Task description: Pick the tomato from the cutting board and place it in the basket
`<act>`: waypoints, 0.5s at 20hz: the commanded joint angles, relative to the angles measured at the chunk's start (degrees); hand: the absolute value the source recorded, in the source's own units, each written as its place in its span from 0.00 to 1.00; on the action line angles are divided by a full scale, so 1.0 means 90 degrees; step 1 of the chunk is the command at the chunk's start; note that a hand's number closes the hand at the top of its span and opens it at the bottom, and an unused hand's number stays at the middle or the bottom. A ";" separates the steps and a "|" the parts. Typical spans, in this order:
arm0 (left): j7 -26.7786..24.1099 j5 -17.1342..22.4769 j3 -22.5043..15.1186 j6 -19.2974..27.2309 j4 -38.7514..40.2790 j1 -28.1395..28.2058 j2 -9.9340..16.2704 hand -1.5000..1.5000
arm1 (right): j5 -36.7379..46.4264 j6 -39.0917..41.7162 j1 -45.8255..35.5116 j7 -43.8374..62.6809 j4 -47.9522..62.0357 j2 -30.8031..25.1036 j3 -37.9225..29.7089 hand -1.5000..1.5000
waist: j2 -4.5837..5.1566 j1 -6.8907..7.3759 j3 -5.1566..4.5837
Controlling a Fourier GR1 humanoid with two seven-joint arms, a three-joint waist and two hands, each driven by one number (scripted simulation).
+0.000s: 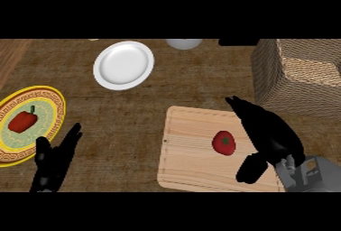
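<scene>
A red tomato [223, 143] with a green stem lies on the pale wooden cutting board [190, 153] at the lower middle. My right hand [269, 133] hovers over the board's right side, open, with its fingers stretched past the tomato's far side and its thumb near the board's front; it does not touch the tomato. A woven basket [293, 76] stands at the upper right, beyond the board. My left hand [57, 160] rests open at the lower left, fingers pointing up.
A yellow-rimmed patterned plate [47, 101] with a red pepper [23, 121] sits at the left edge. A white plate [123, 65] lies at the back middle, a pale round object [184, 43] behind it. The counter top is brown.
</scene>
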 commanded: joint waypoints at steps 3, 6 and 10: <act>0.0055 -0.0072 -0.0075 -0.0134 0.0366 0.0209 -0.0186 0.50 | 0.0546 0.0087 0.0084 -0.0010 0.0526 0.0558 0.0002 0.00 | 0.0044 0.0021 -0.0057; -0.0054 -0.0084 -0.0043 -0.0240 0.0332 0.0429 -0.0156 0.50 | 0.0972 -0.0178 0.0667 -0.0163 0.0212 0.0462 0.0109 0.00 | 0.0030 -0.0019 -0.0056; 0.0165 -0.0008 0.0153 -0.0279 0.0111 0.0288 -0.0123 0.50 | 0.1372 -0.0315 0.0643 -0.0575 0.0769 0.0859 -0.0030 0.00 | 0.0035 0.0008 -0.0054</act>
